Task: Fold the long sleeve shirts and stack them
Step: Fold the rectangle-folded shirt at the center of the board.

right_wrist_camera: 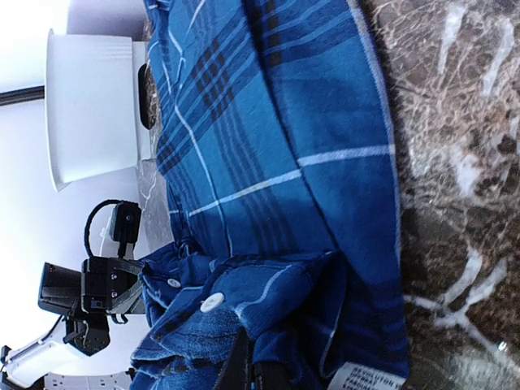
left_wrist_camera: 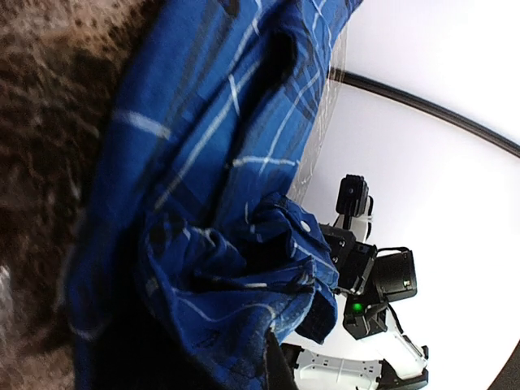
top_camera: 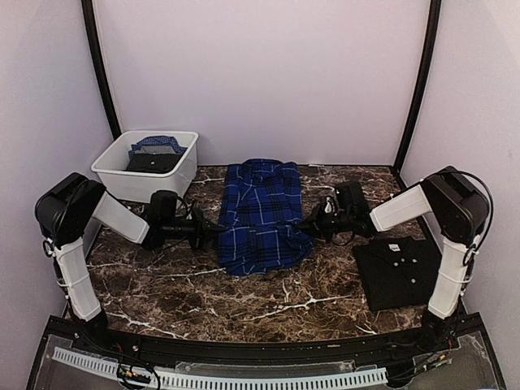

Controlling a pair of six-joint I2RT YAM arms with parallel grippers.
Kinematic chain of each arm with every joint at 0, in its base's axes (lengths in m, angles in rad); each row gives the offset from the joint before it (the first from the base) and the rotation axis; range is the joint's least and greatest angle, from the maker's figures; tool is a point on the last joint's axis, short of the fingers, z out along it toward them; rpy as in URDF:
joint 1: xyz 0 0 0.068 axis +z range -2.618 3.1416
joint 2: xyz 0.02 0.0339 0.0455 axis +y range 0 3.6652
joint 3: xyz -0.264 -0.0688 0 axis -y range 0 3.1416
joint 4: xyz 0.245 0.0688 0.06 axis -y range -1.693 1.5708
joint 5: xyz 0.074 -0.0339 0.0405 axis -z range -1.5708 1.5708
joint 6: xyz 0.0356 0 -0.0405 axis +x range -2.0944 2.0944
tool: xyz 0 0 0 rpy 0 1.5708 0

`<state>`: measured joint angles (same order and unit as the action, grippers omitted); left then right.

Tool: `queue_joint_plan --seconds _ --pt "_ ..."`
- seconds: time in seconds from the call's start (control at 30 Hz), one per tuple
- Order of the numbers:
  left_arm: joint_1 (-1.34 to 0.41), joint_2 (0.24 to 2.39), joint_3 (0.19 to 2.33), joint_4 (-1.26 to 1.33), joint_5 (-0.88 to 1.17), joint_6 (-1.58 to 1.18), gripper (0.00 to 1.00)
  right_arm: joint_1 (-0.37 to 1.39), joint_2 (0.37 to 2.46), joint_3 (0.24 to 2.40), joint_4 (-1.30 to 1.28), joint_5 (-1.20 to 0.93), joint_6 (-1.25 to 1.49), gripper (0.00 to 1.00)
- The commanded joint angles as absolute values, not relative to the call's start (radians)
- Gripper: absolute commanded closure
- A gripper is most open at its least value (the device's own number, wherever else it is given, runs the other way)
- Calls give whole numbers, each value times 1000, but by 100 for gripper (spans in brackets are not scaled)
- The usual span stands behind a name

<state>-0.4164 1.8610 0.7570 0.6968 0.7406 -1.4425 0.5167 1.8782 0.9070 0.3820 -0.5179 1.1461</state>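
Note:
The blue plaid long sleeve shirt (top_camera: pixel 262 215) lies partly folded in the middle of the table. My left gripper (top_camera: pixel 216 230) is shut on its left edge and my right gripper (top_camera: pixel 309 224) is shut on its right edge, both low over the table. Bunched plaid cloth (left_wrist_camera: pixel 211 244) covers most of my left gripper (left_wrist_camera: pixel 275 357) in the left wrist view. In the right wrist view a buttoned placket of the plaid shirt (right_wrist_camera: pixel 276 138) is pinched in my right gripper (right_wrist_camera: pixel 248 367). The black long sleeve shirt (top_camera: pixel 400 272) lies folded at the right front.
A white tub (top_camera: pixel 146 165) with dark and blue clothes inside stands at the back left, also seen as the white tub (right_wrist_camera: pixel 89 106) in the right wrist view. Dark marbled table top (top_camera: pixel 244 301) shows in front of the shirts. Walls close in behind and at both sides.

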Motion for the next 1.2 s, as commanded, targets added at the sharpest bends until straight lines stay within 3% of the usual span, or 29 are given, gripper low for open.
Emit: queue_joint_plan --seconds 0.0,0.3,0.77,1.17 --pt "-399 1947 793 834 671 -1465 100 503 1952 981 431 -464 1150 100" --pt "-408 2024 816 775 629 -1433 100 505 2022 1003 401 -427 1132 100" --pt "-542 1888 569 848 580 -1496 100 524 1774 722 342 -363 1070 100" --pt "-540 1738 675 646 546 -1365 100 543 1741 892 201 -334 1001 100"
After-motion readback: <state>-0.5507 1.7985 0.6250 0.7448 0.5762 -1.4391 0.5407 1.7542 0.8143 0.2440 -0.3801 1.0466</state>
